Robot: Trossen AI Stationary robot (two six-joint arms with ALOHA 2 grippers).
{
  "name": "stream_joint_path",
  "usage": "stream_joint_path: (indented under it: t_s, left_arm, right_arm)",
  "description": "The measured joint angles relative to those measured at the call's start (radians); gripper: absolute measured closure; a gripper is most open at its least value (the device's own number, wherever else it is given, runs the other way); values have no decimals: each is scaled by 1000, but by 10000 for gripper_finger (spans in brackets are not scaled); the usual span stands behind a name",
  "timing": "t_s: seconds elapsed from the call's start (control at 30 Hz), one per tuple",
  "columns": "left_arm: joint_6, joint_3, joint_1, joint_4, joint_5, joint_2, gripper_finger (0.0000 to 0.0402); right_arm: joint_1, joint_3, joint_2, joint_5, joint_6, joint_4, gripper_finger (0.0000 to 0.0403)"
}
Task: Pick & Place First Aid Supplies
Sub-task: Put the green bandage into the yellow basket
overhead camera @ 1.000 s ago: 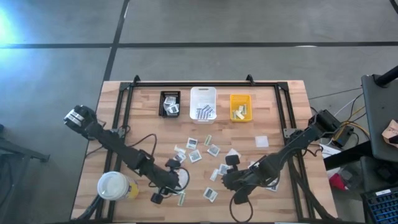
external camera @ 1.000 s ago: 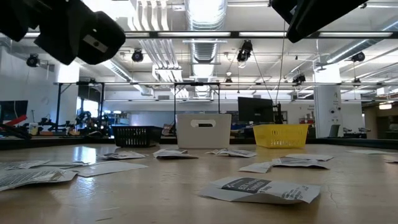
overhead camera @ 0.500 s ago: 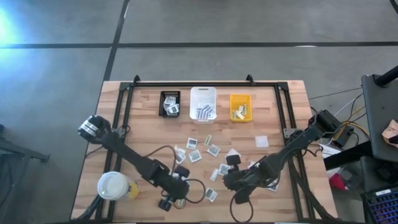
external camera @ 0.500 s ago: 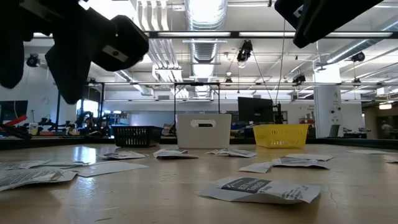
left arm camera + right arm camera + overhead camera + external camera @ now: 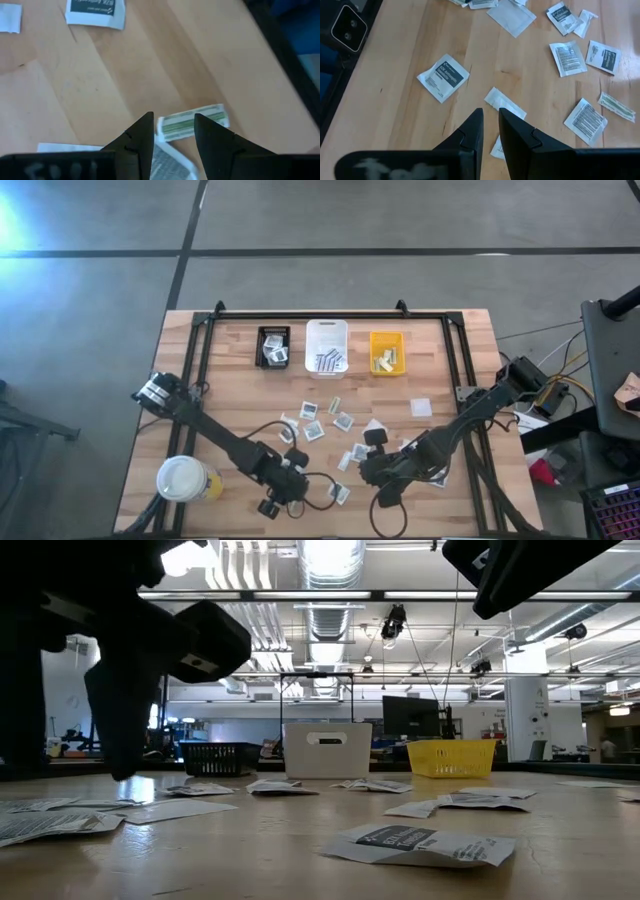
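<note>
Down at the tabletop's near edge, left gripper low over the wood, fingers apart, nothing between them. Just beyond its tips, a narrow pale strip with green stripes, lying flat, partly over another printed packet. Farther out in the left wrist view, a white square packet with a dark patch.

Also at the near edge, toward the right, right gripper hovering with fingers parted by a narrow gap, empty. Ahead of its tips, a folded white packet on the wood; beside that, a white square with a dark printed patch, apart from it.

At the near left corner, a large white-lidded cup.

Mid-tabletop, the loose scatter of first aid supplies: white squares, printed packets and a few narrow strips, spread flat between the two arms, some touching, most apart. Off toward the right edge, one plain white square by itself.

Along the far edge, three small bins in a row: black bin on the left holding white packets, white bin in the middle holding blue-striped ones, yellow bin on the right holding pale strips.

Seen level across the table, a printed packet nearest, the bins behind.
</note>
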Motion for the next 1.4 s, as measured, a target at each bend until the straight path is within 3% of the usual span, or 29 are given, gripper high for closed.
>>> stream_joint_path:
  t_s: [1.4]
  left_arm:
    - [21, -49, 31, 85, 67, 27, 268]
  right_arm:
    - [0, -1, 0, 3, 45, -6, 346]
